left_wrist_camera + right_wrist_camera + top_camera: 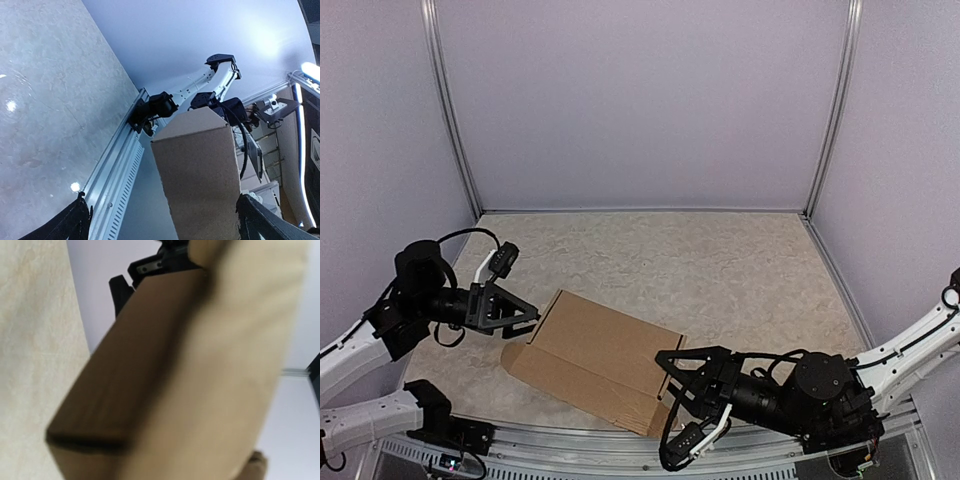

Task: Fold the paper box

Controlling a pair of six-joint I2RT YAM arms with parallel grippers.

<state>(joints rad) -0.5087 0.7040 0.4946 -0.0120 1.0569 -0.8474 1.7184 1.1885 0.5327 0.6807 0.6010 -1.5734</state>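
A brown cardboard box (595, 355) is held partly folded above the table near the front edge, with a small flap (515, 357) sticking out at its left end. My left gripper (523, 316) is open at the box's left end. In the left wrist view the box (197, 170) stands between the spread fingers (75, 222). My right gripper (672, 393) is closed on the box, with its fingers above and below the box's right corner. In the right wrist view the blurred box (190, 380) fills the frame and hides my own fingers.
A marbled beige tabletop (720, 270) is enclosed by pale walls with metal corner posts (455, 110). A metal rail (580, 440) runs along the front edge, and shows in the left wrist view too (117, 165). The right arm (200, 85) shows behind the box.
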